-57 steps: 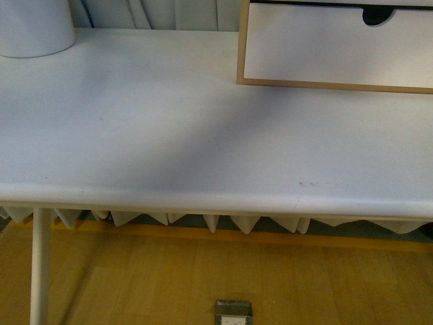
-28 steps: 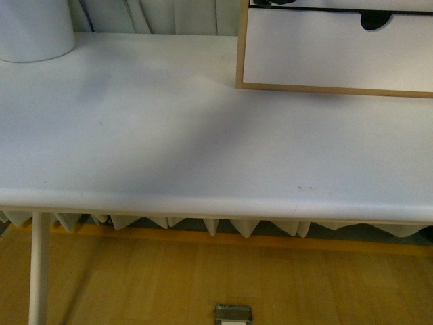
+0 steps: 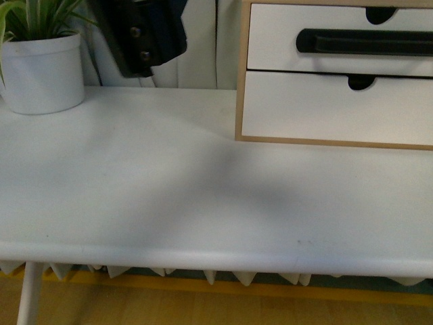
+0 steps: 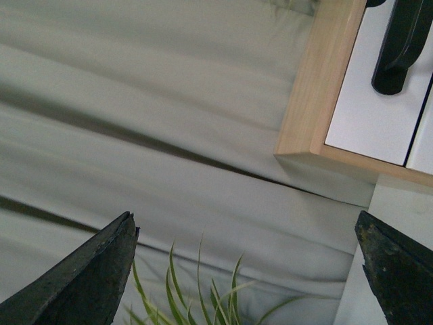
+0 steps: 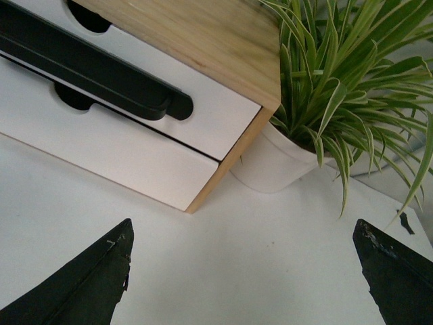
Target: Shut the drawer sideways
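The drawer (image 3: 284,34) is the upper one in a light-wood box (image 3: 241,74) at the table's back right. It is white, with a long black bar handle (image 3: 365,42) and a notch (image 3: 382,13) in its top edge. I cannot tell how far it stands out. My left gripper (image 4: 247,271) is open and empty, raised left of the box, with the handle's end (image 4: 402,47) in its view. A dark part of the left arm (image 3: 145,34) shows in the front view. My right gripper (image 5: 243,277) is open and empty over the table, facing the drawer (image 5: 216,112) and its handle (image 5: 95,68).
A plain white lower drawer (image 3: 325,108) sits under the handled one. A white pot with a green plant (image 3: 42,71) stands at the back left. Another potted plant (image 5: 270,162) stands beside the box's far side. A pale curtain (image 4: 135,101) hangs behind the white table (image 3: 169,196).
The front view has tilted up: the box and the pot sit lower in the frame, and the handled drawer, the plant leaves and the dark left arm have come into view.
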`<state>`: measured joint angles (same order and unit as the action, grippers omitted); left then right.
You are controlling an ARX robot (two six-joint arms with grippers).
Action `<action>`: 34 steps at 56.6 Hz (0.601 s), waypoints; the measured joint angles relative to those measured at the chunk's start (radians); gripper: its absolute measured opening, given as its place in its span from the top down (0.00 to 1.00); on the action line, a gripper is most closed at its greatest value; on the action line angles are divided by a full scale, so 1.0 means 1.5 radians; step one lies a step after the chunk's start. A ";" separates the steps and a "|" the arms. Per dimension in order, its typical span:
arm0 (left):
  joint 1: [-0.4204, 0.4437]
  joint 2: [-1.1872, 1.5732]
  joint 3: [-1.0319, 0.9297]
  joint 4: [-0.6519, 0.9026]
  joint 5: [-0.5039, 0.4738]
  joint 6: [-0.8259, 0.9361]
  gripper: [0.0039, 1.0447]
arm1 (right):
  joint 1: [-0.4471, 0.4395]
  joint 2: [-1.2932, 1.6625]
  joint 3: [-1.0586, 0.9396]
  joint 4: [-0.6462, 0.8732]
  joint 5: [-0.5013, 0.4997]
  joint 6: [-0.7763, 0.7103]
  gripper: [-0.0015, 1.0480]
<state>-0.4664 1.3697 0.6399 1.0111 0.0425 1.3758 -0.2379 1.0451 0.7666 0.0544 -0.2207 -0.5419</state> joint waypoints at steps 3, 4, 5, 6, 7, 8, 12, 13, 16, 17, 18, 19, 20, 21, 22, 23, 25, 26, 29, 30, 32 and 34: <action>-0.001 -0.053 -0.044 -0.002 -0.021 -0.019 0.06 | 0.002 -0.046 -0.036 0.000 0.009 0.010 0.09; 0.000 -0.074 -0.061 -0.005 -0.032 -0.031 0.06 | 0.003 -0.064 -0.049 -0.001 0.012 0.016 0.09; 0.002 -0.096 -0.077 -0.010 -0.044 -0.041 0.06 | 0.004 -0.072 -0.056 -0.001 0.015 0.020 0.09; 0.002 -0.106 -0.084 -0.013 -0.049 -0.046 0.06 | 0.006 -0.090 -0.069 -0.002 0.019 0.025 0.09; 0.005 -0.128 -0.101 -0.014 -0.062 -0.056 0.06 | 0.008 -0.108 -0.081 -0.006 0.022 0.031 0.09; 0.008 -0.150 -0.118 -0.015 -0.074 -0.063 0.06 | 0.009 -0.117 -0.087 -0.008 0.023 0.033 0.09; 0.019 -0.220 -0.168 -0.031 -0.108 -0.094 0.06 | 0.015 -0.179 -0.131 -0.015 0.041 0.054 0.09; 0.022 -0.243 -0.184 -0.038 -0.118 -0.101 0.06 | 0.018 -0.197 -0.142 -0.022 0.045 0.061 0.09; 0.032 -0.305 -0.228 -0.064 -0.137 -0.124 0.06 | 0.026 -0.242 -0.171 -0.039 0.055 0.077 0.09; 0.037 -0.331 -0.245 -0.078 -0.141 -0.131 0.06 | 0.028 -0.251 -0.178 -0.041 0.058 0.078 0.09; 0.039 -0.343 -0.254 -0.085 -0.144 -0.135 0.06 | 0.033 -0.269 -0.189 -0.043 0.065 0.084 0.09; 0.044 -0.366 -0.269 -0.099 -0.151 -0.146 0.06 | 0.038 -0.286 -0.200 -0.047 0.073 0.088 0.09; 0.051 -0.391 -0.284 -0.115 -0.157 -0.154 0.06 | 0.044 -0.304 -0.210 -0.051 0.080 0.095 0.09; 0.058 -0.415 -0.298 -0.133 -0.163 -0.164 0.06 | 0.047 -0.313 -0.215 -0.053 0.087 0.101 0.09; 0.062 -0.427 -0.304 -0.142 -0.167 -0.172 0.06 | 0.053 -0.331 -0.225 -0.055 0.095 0.107 0.09; 0.071 -0.451 -0.316 -0.164 -0.174 -0.182 0.06 | 0.059 -0.348 -0.235 -0.055 0.103 0.115 0.09; 0.086 -0.488 -0.328 -0.206 -0.185 -0.209 0.06 | 0.064 -0.373 -0.252 -0.051 0.117 0.130 0.09; 0.098 -0.512 -0.334 -0.237 -0.193 -0.227 0.06 | 0.066 -0.387 -0.261 -0.046 0.125 0.142 0.09; 0.129 -0.570 -0.342 -0.313 -0.207 -0.280 0.06 | 0.067 -0.407 -0.272 -0.043 0.135 0.157 0.09; 0.138 -0.587 -0.344 -0.336 -0.209 -0.295 0.06 | 0.067 -0.412 -0.272 -0.041 0.140 0.164 0.09; 0.147 -0.606 -0.344 -0.357 -0.216 -0.323 0.06 | 0.067 -0.415 -0.272 -0.039 0.143 0.169 0.09; 0.151 -0.618 -0.344 -0.364 -0.217 -0.346 0.06 | 0.067 -0.415 -0.272 -0.039 0.143 0.174 0.09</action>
<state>-0.2394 0.4427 0.1234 0.4648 -0.2836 0.8574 -0.1379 0.4221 0.3580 -0.0036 -0.0063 -0.2813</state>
